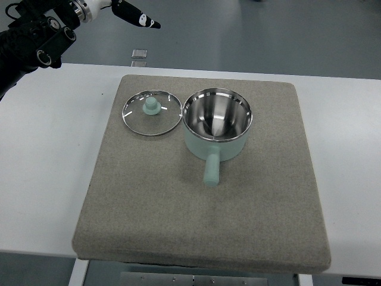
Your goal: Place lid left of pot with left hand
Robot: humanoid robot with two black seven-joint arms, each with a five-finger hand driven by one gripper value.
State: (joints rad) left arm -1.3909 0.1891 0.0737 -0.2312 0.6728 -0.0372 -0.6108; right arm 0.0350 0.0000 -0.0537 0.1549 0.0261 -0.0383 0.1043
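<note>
Closest to the camera is the front edge of a thick grey-brown felt mat point(202, 220), square with rounded corners, that covers most of a plain white desk point(47, 179). White desk surface shows on both sides of the mat, a wider strip on the left. Beyond the far edge it's just a dull blue-grey floor point(268, 36), with a small pale square thing point(139, 55) lying on it near the desk; too small for me to say what it is.

On the mat, toward the back, sits a mint-green saucepan with a shiny steel inside point(216, 126). It's upright and uncovered, and its stubby green handle point(212, 170) points toward the near edge. Right beside it on the left lies the round glass lid with a metal rim and a green knob point(152, 112), flat on the mat, knob up. The lid rim comes so close to the pot rim that they look like they touch, though I can't say for sure.

Nothing sits over the pot or lid. The robot's black left arm point(36, 42) is way up in the top-left corner, over the desk edge and floor, well apart from the lid. Its left hand point(128, 13) holds nothing, with dark fingers stretched out straight, pointing right.

No readable brand or writing anywhere.
</note>
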